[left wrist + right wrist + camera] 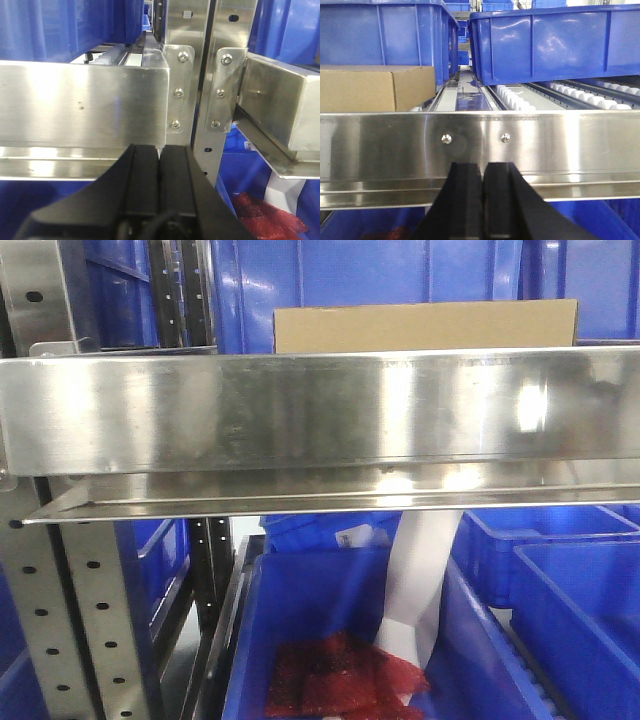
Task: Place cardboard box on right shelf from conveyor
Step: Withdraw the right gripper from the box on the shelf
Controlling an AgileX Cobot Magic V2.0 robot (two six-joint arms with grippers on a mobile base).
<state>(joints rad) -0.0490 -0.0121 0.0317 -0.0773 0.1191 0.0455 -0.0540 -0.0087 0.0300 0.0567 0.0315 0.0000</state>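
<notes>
Cardboard box, smooth tan rectangle, sits behind shiny steel shelf lip.

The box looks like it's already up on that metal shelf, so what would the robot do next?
Probably ease both arms back. The cardboard box already sits behind the right shelf lip, and the left gripper and right gripper are shut and empty.

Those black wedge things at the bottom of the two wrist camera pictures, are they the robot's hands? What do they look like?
Yes. The left gripper is matt black: two flat, slab-like fingers widening into a broad black base, with a dark cable at the bottom. The right gripper looks the same, black and wedge-shaped, with a thin seam between its fingers. Neither shows markings, and the arms themselves are out of view.
</notes>
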